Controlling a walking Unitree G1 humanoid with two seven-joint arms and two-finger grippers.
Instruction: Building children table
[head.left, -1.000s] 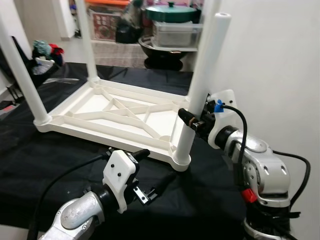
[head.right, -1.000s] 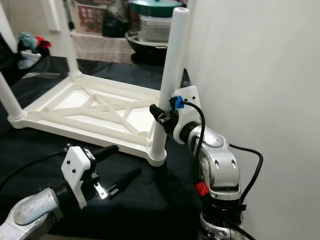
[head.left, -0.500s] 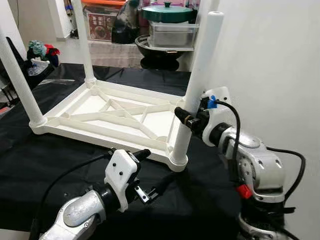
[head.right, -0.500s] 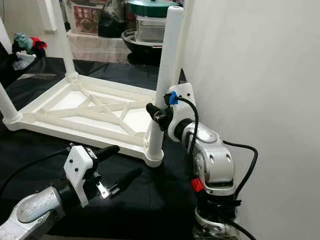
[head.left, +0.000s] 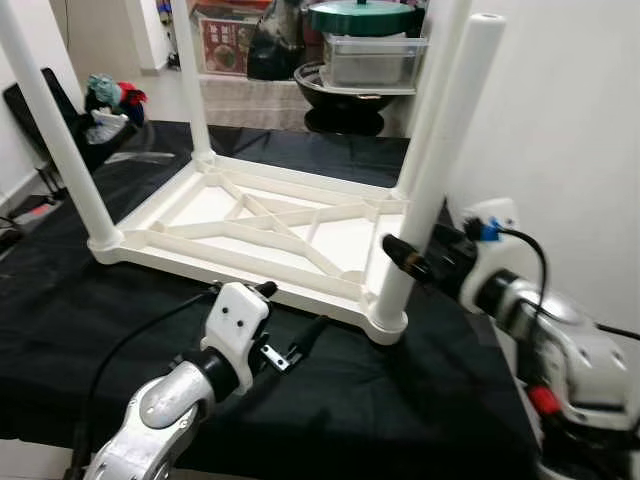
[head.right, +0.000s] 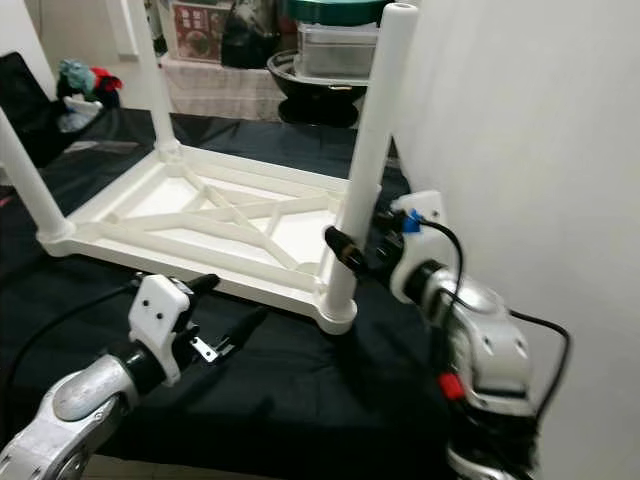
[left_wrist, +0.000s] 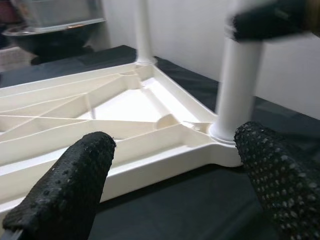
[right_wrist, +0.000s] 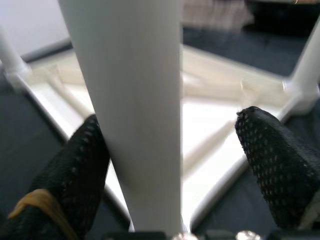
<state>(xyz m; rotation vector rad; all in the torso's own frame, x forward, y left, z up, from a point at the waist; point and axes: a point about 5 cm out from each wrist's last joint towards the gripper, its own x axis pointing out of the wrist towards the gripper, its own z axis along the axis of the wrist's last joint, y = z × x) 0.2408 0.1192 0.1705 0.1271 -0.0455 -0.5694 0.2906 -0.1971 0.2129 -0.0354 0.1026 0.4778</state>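
The white table is laid upside down on the black surface, legs upward. The near right leg is straddled by the right hand, fingers spread, one touching it. The left hand is held released just before the near edge.

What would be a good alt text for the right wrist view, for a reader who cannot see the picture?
A white table leg stands upright between the two black fingers of the open right gripper, close to one finger and apart from the other. Behind it lies the ribbed underside of the upturned white table on a black cloth.
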